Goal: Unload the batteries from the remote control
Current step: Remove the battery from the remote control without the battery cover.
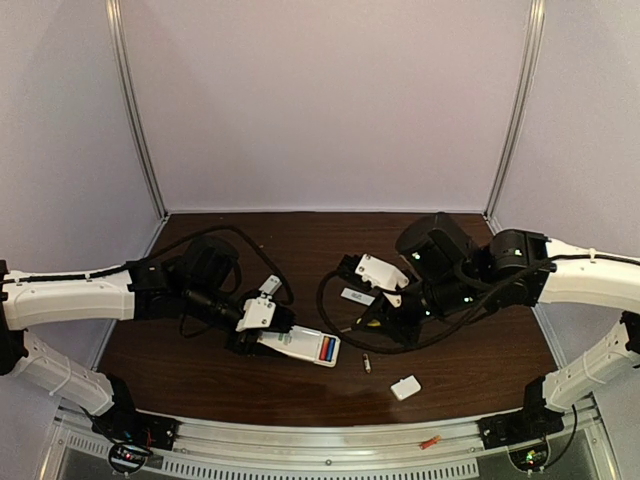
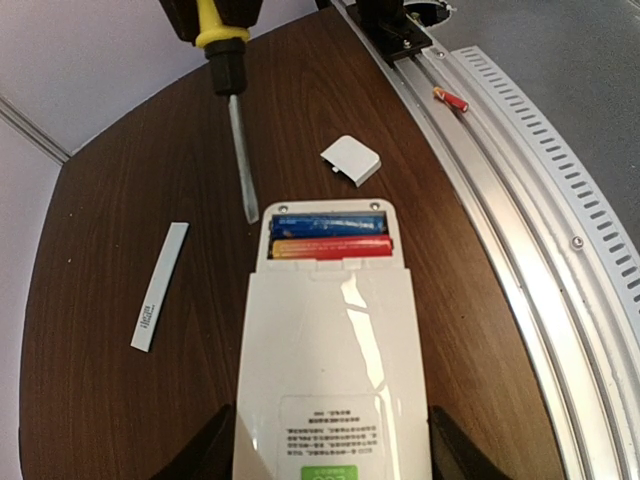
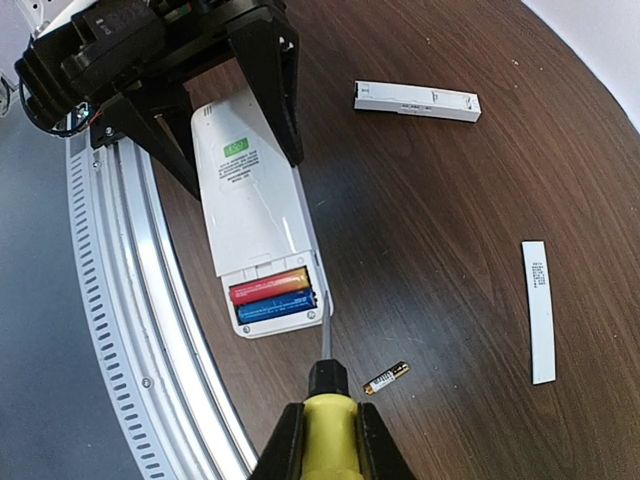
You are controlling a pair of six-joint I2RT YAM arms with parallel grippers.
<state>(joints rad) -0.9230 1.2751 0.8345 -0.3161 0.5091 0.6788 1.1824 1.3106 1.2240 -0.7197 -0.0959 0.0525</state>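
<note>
The white remote control [image 2: 330, 370] lies face down with its compartment open. My left gripper [image 2: 330, 445] is shut on its sides; it also shows in the top view [image 1: 300, 345]. A blue battery [image 2: 325, 226] and a gold-and-red battery [image 2: 330, 247] sit in the compartment [image 3: 272, 296]. My right gripper [image 3: 326, 425] is shut on the yellow-handled screwdriver [image 3: 330, 440]. Its tip [image 2: 251, 210] is beside the remote's end corner. A loose battery [image 3: 386, 377] lies on the table nearby. The small white cover [image 2: 352, 159] lies apart.
A red battery [image 2: 451, 98] lies on the metal rail [image 2: 520, 200] at the table's near edge. A thin white strip [image 2: 160, 287] lies on the table beside the remote. A white bar [image 3: 417, 101] lies further off. Both arms meet over the table's middle.
</note>
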